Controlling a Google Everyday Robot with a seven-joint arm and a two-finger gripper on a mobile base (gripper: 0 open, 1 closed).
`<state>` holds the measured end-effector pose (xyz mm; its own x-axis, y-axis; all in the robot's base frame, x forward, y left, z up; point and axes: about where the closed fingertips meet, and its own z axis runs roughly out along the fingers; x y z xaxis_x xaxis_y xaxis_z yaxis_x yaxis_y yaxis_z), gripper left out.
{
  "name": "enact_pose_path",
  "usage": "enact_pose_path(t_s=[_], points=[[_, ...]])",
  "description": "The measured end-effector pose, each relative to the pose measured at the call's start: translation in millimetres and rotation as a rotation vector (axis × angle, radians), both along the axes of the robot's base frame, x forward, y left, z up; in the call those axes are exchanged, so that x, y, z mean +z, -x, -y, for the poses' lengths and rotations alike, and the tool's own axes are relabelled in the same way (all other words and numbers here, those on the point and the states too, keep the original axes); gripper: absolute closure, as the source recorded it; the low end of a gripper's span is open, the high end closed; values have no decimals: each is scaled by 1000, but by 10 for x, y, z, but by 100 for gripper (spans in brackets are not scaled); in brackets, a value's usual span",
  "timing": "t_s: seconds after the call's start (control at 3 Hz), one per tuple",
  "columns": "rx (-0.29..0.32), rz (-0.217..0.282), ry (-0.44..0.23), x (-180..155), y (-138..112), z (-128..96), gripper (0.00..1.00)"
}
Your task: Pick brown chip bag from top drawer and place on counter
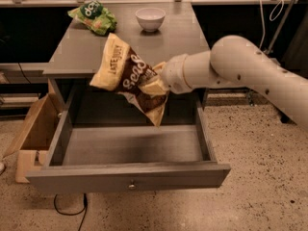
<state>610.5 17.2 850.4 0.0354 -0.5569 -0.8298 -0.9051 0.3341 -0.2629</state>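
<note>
The brown chip bag (129,76), dark brown in the middle with pale tan ends and white lettering, hangs tilted in the air above the open top drawer (130,150), level with the front edge of the counter (144,44). My gripper (155,83) comes in from the right on the white arm and is shut on the bag's lower right part. The drawer is pulled fully out, its knob at the front centre, and its floor shows bare.
A green bag (94,16) lies at the counter's far left and a white bowl (150,18) stands at the far centre. A tan cardboard box (33,131) sits on the floor left of the drawer. Cables hang at the right.
</note>
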Motion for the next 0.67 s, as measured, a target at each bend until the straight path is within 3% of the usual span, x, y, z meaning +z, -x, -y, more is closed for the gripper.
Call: enact_pose_path(t_s=[0.33, 0.67], points=[[-128, 77, 91, 707, -457, 84, 100], [-225, 90, 201, 1015, -806, 165, 100]])
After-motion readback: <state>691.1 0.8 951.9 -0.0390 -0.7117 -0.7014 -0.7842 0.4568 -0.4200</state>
